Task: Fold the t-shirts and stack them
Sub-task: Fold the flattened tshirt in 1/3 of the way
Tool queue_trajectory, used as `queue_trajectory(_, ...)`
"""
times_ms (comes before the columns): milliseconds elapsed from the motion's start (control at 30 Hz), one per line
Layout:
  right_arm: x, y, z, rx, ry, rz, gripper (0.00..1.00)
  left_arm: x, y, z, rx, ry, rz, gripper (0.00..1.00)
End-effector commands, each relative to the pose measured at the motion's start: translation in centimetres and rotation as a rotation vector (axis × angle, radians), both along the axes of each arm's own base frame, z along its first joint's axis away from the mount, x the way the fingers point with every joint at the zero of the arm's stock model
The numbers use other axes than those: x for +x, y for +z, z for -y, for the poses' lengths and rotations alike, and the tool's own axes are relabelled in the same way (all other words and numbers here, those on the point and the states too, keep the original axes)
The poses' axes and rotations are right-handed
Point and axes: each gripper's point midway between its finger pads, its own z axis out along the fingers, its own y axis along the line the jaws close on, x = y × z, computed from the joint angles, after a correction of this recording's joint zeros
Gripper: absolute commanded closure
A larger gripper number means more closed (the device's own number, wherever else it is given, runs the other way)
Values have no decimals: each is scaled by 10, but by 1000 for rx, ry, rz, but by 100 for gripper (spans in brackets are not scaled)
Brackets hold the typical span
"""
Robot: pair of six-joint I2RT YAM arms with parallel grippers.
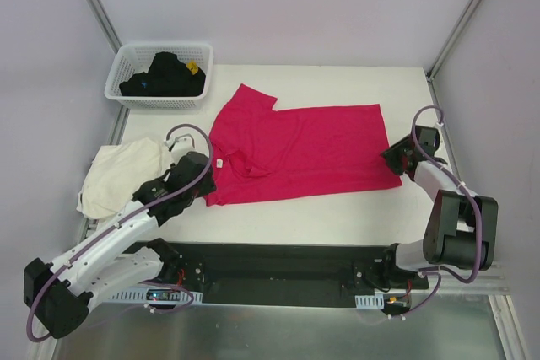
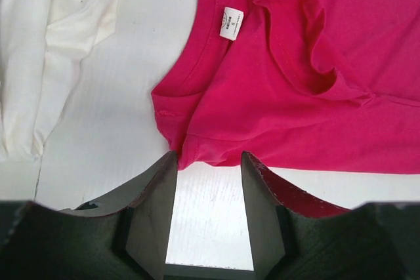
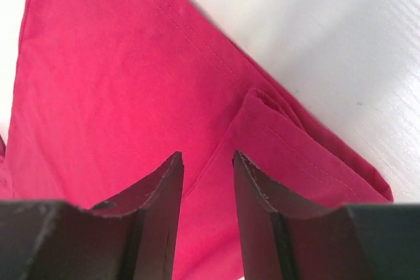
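Note:
The magenta-red t-shirt (image 1: 295,153) lies spread across the middle of the table, its neck label (image 2: 230,24) facing up. The cream-white t-shirt (image 1: 122,176) lies crumpled at the left edge. My left gripper (image 1: 205,176) is at the red shirt's near-left corner. In the left wrist view it (image 2: 209,157) is open, with bare table between its fingers (image 2: 157,195) and the shirt's edge (image 2: 197,152) just at the tips. My right gripper (image 1: 396,158) is at the shirt's right end. In the right wrist view it (image 3: 207,157) hangs open over the red cloth beside a folded-over hem (image 3: 275,119).
A white lattice basket (image 1: 126,90) holding dark clothes stands at the back left. The cream shirt (image 2: 39,63) lies just left of my left gripper. Metal frame posts rise at the table's back corners.

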Motion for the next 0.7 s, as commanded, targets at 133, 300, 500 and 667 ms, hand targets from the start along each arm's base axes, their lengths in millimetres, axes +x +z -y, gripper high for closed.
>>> queue_trajectory(133,28,29,-1,5,1,95,61,18,19,-2,21,30,63,58)
queue_trajectory(300,37,29,-6,27,15,112,61,64,37,27,73,-56,144,63)
queue_trajectory(500,36,27,-9,24,29,104,61,117,27,60,163,-126,159,69)
queue_trajectory(667,34,32,-8,14,35,116,61,145,26,77,201,-147,163,74)
